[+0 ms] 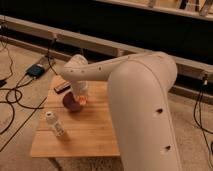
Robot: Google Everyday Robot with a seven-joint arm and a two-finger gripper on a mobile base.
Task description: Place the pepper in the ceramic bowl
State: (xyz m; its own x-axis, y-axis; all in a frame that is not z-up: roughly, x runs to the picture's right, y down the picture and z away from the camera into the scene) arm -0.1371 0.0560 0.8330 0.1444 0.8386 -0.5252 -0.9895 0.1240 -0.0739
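The dark purple ceramic bowl (71, 104) sits on the left part of the wooden table (95, 130). My gripper (81, 98) hangs from the white arm (125, 75) at the bowl's right rim. It is shut on the small orange pepper (82, 101), which it holds just above the rim. The arm's wrist hides the far side of the bowl.
A small white bottle (55, 124) stands at the front left of the table. A dark flat object (62, 88) lies at the back left corner. Cables and a dark box (37, 70) lie on the floor to the left.
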